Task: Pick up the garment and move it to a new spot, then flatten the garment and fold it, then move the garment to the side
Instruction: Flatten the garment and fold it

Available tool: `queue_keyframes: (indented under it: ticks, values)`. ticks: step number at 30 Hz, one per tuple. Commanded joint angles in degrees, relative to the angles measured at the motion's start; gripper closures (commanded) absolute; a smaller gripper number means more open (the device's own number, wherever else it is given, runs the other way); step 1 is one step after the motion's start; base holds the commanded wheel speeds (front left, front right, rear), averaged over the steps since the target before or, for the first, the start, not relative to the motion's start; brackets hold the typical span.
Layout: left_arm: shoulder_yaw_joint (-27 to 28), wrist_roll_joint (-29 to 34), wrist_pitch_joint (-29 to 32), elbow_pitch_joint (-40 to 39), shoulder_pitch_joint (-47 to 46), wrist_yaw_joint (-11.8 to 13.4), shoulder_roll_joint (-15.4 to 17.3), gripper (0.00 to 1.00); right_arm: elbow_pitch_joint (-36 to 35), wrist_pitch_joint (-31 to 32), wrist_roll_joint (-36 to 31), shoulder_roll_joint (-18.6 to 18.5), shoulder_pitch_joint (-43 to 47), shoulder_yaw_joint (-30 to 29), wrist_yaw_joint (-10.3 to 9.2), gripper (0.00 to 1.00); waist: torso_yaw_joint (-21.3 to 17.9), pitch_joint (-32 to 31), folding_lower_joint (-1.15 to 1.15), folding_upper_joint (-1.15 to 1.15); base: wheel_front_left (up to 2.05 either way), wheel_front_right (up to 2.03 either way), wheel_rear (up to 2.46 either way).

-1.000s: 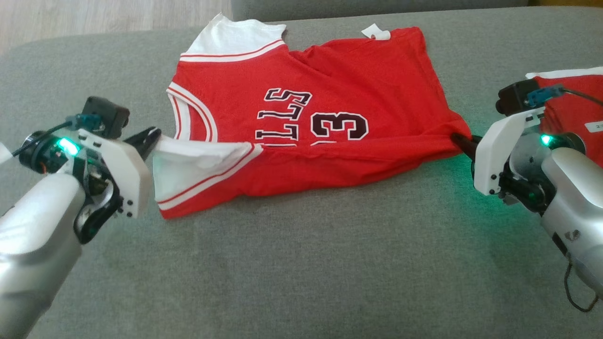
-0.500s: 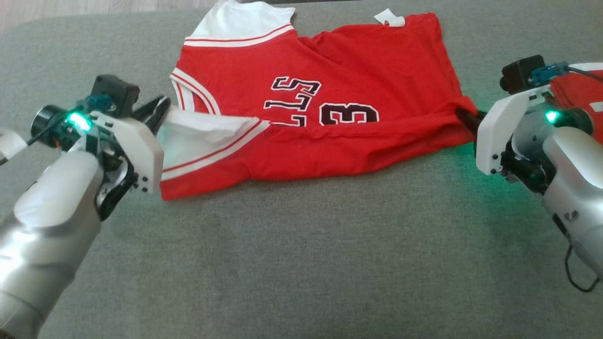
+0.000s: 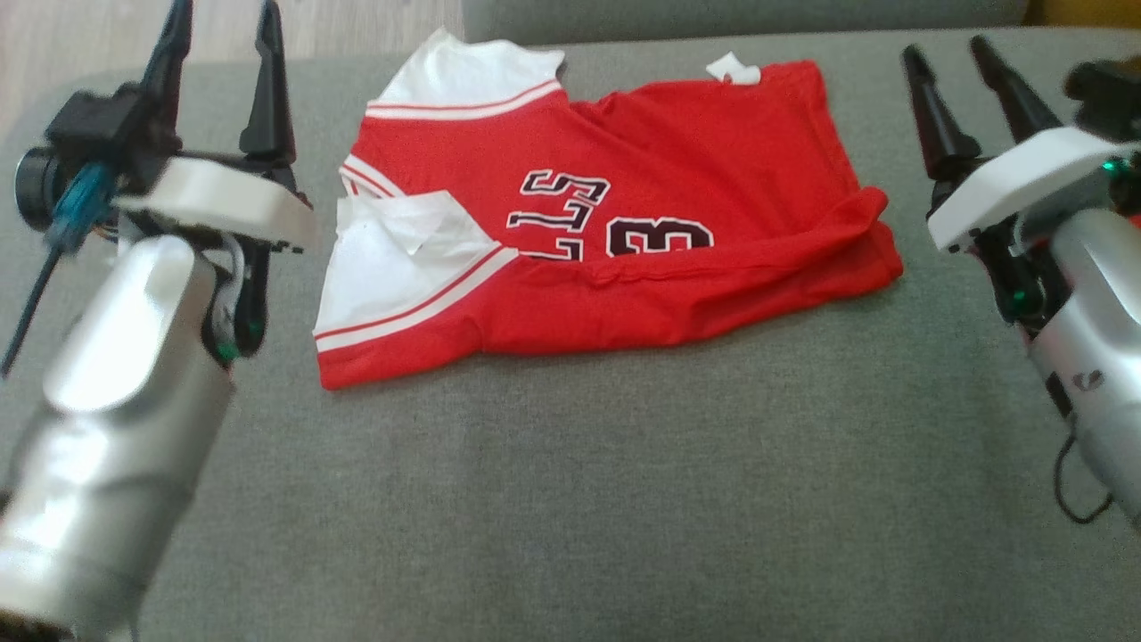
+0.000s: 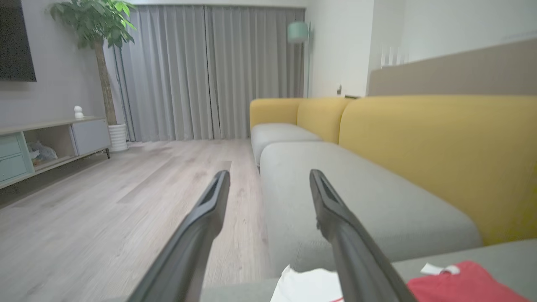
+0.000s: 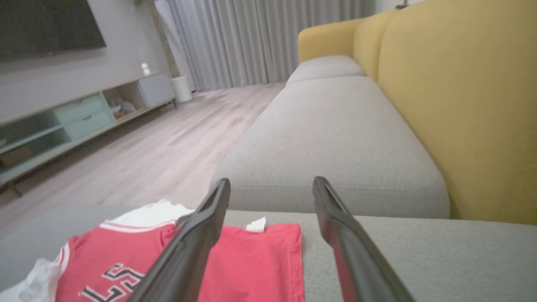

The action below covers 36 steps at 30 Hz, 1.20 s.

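The garment (image 3: 624,223) is a red jersey with white trim and dark lettering, lying folded on the grey sofa seat (image 3: 570,499), near edge doubled over the number. Its white sleeve (image 3: 392,259) lies at the left, its red edge (image 3: 878,241) at the right. My left gripper (image 3: 223,27) stands open, raised left of the garment, fingers pointing away, holding nothing. My right gripper (image 3: 947,49) is open too, raised right of the garment, empty. In the right wrist view the garment (image 5: 251,260) lies below the fingers (image 5: 201,235); in the left wrist view its corner (image 4: 457,285) shows at the bottom.
A second grey seat (image 5: 335,138) with a yellow backrest (image 5: 461,105) continues beyond the garment. Wooden floor (image 4: 105,209) lies to the left, with a low cabinet (image 4: 42,142), a potted plant (image 4: 105,54) and grey curtains (image 4: 209,71) beyond.
Both grippers have let go of the garment, opened and lifted up and outward. The white sleeve and the red right edge have dropped onto the seat.
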Motion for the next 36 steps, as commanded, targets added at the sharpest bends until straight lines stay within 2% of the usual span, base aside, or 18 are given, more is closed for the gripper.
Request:
queue_keyframes:
  ticks: [1, 3, 6, 10, 13, 18, 23, 29, 36]
  values:
    - [4.3, 1.5, -0.5, -4.3, 1.5, 1.0, 1.3, 0.00, -1.2, -1.4, -1.2, 1.1, 1.8, -1.6, -0.05, 0.00, -0.2, -1.1, 0.01, 0.00, 0.00, 0.00, 0.00]
    - [8.3, 4.0, -0.5, -10.2, 7.1, 2.4, 0.1, 0.00, -1.9, -2.2, -4.3, 2.6, 3.9, -5.8, -0.05, 0.00, -0.5, -2.1, 0.01, 0.00, 0.00, 0.00, 0.00]
    - [13.0, 7.7, -0.5, -17.1, 15.7, 3.5, -2.4, 0.00, -7.7, -2.2, -11.3, 5.7, 9.6, -16.7, -0.05, 0.00, -0.7, -3.3, 0.01, 0.00, 0.00, 0.00, 0.00]
    - [16.5, 12.1, -0.5, -21.5, 25.0, 3.0, -6.0, 0.00, -16.9, -2.3, -22.3, 12.5, 21.1, -28.8, -0.05, 0.00, -0.5, -4.1, 0.01, 0.00, 0.00, 0.00, 0.00]
    - [18.8, 13.6, -0.5, -21.6, 29.9, 2.0, -8.6, 0.00, -22.6, -2.3, -28.8, 17.1, 28.6, -33.8, -0.05, 0.00, -0.4, -4.4, 0.01, 0.00, 0.00, 0.00, 0.00]
    - [21.1, 16.0, -0.5, -20.2, 33.4, 0.5, -11.1, 0.00, -26.7, -2.3, -32.1, 19.5, 35.2, -36.3, -0.05, 0.00, -0.3, -4.5, 0.01, 0.00, 0.00, 0.00, 0.00]
    - [23.2, 17.9, -0.5, -16.9, 33.6, -1.9, -12.6, 0.00, -28.8, -2.3, -31.4, 19.9, 37.4, -34.8, -0.05, 0.00, -1.3, -4.2, 0.01, 0.00, 0.00, 0.00, 0.00]
    - [21.6, 18.0, 1.9, -5.9, 30.6, -3.8, -12.6, 0.00, -29.9, -2.3, -30.3, 19.9, 36.6, -33.1, -0.05, 0.00, -3.1, -2.7, 0.01, 0.00, 0.00, 0.00, 0.00]
    - [22.3, 18.3, 7.8, 6.7, 26.1, -0.5, -10.9, 0.00, -31.0, -2.3, -29.6, 19.9, 36.2, -32.0, -0.05, 0.00, -5.7, -0.2, 0.01, 0.00, 0.00, 0.00, 0.00]
